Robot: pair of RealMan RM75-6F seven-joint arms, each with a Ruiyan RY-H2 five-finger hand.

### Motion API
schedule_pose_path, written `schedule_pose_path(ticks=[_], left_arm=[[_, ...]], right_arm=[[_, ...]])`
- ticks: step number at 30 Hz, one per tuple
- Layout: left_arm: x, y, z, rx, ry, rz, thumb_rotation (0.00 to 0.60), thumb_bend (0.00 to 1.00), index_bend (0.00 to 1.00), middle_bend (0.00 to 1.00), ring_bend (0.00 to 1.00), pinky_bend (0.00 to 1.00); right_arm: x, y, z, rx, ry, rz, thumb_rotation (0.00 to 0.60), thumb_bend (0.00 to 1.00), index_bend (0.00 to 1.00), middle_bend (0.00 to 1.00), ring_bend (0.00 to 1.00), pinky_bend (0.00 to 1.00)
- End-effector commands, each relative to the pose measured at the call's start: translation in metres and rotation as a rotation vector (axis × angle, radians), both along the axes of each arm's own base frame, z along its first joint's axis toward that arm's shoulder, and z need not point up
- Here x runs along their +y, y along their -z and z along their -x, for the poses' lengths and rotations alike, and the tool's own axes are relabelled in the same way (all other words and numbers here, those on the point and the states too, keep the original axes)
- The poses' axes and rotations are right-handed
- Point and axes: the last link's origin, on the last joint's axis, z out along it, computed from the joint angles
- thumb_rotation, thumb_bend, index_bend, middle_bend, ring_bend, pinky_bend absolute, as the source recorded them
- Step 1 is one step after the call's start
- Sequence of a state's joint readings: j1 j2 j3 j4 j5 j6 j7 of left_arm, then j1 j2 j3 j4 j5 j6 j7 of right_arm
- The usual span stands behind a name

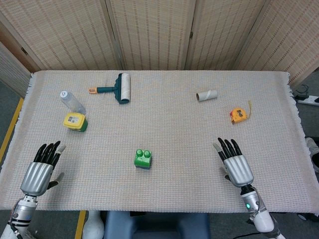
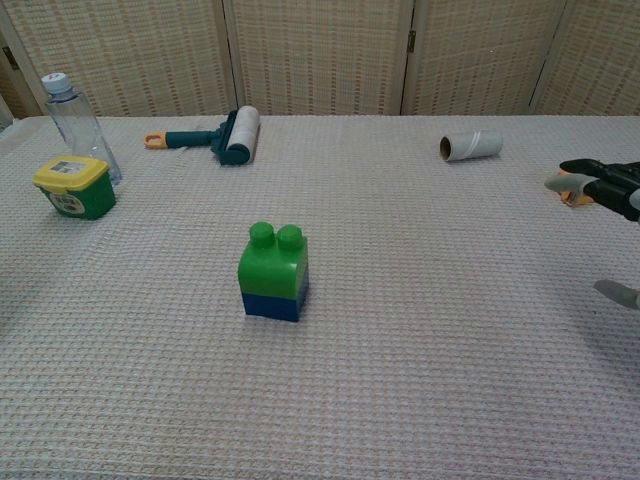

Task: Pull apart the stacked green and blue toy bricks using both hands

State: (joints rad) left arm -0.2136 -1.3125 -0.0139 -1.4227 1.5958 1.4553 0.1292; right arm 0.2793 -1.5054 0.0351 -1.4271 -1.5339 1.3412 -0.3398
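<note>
The green brick point(image 1: 143, 158) sits stacked on the blue brick point(image 2: 272, 305) near the middle front of the table; the chest view shows the green brick point(image 2: 273, 265) on top, studs up. My left hand point(image 1: 41, 170) hovers flat above the table at the front left, fingers apart, holding nothing, far from the stack. At the front right my right hand point(image 1: 235, 163) is likewise flat with its fingers spread and nothing in it; only its fingertips point(image 2: 605, 184) show at the right edge of the chest view.
A lint roller point(image 1: 118, 89), a clear bottle point(image 1: 73, 102) and a yellow-lidded green tub point(image 1: 75, 121) stand at the back left. A cardboard tube point(image 1: 206, 95) and an orange tape measure point(image 1: 239, 115) lie at the back right.
</note>
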Motion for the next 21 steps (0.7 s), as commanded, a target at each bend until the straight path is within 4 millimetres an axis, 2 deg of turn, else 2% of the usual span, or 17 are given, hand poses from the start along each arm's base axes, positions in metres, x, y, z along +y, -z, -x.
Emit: schedule_pose_path(ticks=[1,6,12,17,21], left_arm=[[0.0,0.001,0.0,0.004,0.002,0.002,0.6,0.34,0.0,0.0,0.0,0.0],[-0.002,0.005,-0.001,0.009,0.009,0.022,0.6,0.34,0.0,0.0,0.0,0.0],[-0.008,0.014,-0.008,-0.071,0.037,0.103,0.6,0.34,0.0,0.0,0.0,0.0],[-0.014,0.036,-0.024,-0.227,0.076,0.211,0.6,0.31,0.0,0.02,0.0,0.0],[-0.008,0.058,-0.039,-0.342,0.065,0.287,0.6,0.29,0.01,0.08,0.0,0.0]], right_arm=[[0.0,0.0,0.0,-0.002,-0.001,-0.001,0.6,0.37,0.0,0.0,0.0,0.0],[0.002,-0.004,-0.001,-0.016,-0.008,0.005,0.6,0.37,0.0,0.0,0.0,0.0],[0.005,-0.005,-0.002,-0.025,-0.015,-0.001,0.6,0.37,0.0,0.0,0.0,0.0],[0.006,-0.006,-0.004,-0.03,-0.026,0.003,0.6,0.37,0.0,0.0,0.0,0.0],[0.009,-0.006,-0.007,-0.039,-0.06,0.005,0.6,0.37,0.0,0.0,0.0,0.0]])
